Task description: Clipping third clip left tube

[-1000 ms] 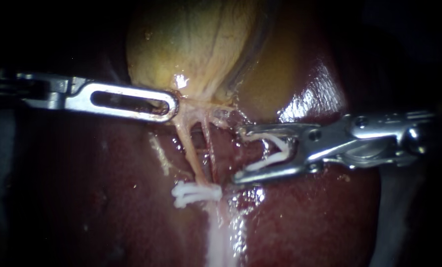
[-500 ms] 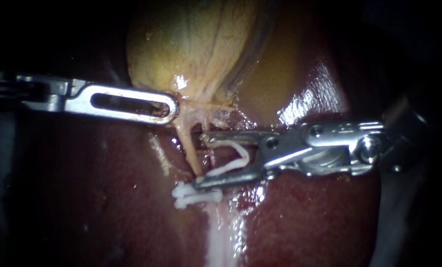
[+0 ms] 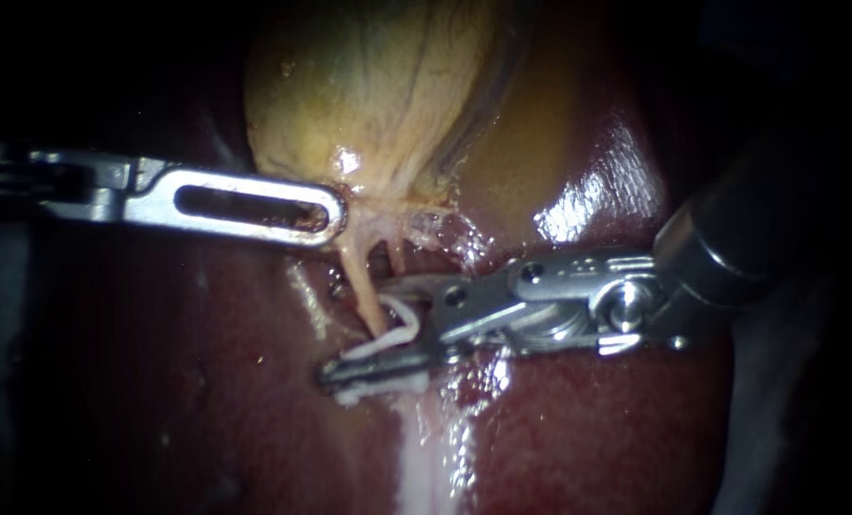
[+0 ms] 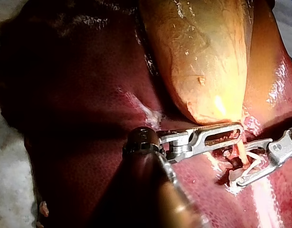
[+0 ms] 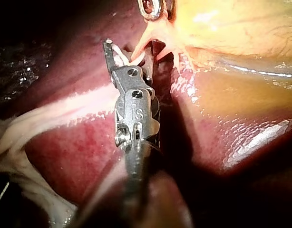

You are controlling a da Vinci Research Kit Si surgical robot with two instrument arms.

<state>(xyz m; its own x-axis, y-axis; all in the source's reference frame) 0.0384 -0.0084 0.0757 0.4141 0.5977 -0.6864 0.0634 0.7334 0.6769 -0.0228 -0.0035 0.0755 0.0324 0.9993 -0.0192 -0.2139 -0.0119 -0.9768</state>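
The pale left tube (image 3: 354, 272) runs down from the yellow gallbladder (image 3: 378, 86). The thinner right tube (image 3: 397, 256) runs beside it. My right instrument (image 3: 354, 329) comes in from the right, jaws apart, carrying an unclosed white clip (image 3: 397, 329). Its jaws straddle the left tube just above the white clips (image 3: 383, 385) that sit lower on the tubes. In the right wrist view the clip (image 5: 120, 54) and the jaws (image 5: 127, 54) reach the tube (image 5: 140, 50). My left instrument (image 3: 335, 215) is shut on tissue at the gallbladder's neck, holding it to the left; the left wrist view shows it too (image 4: 234, 135).
Dark red liver (image 3: 588, 420) lies all around, wet and glistening. A whitish band of tissue (image 3: 416, 467) runs down from the clipped spot. My right instrument's dark shaft (image 3: 759, 219) crosses the upper right.
My right instrument has moved left and slightly down with its clip, from beside the tubes to straddling the left tube. The left instrument has held still.
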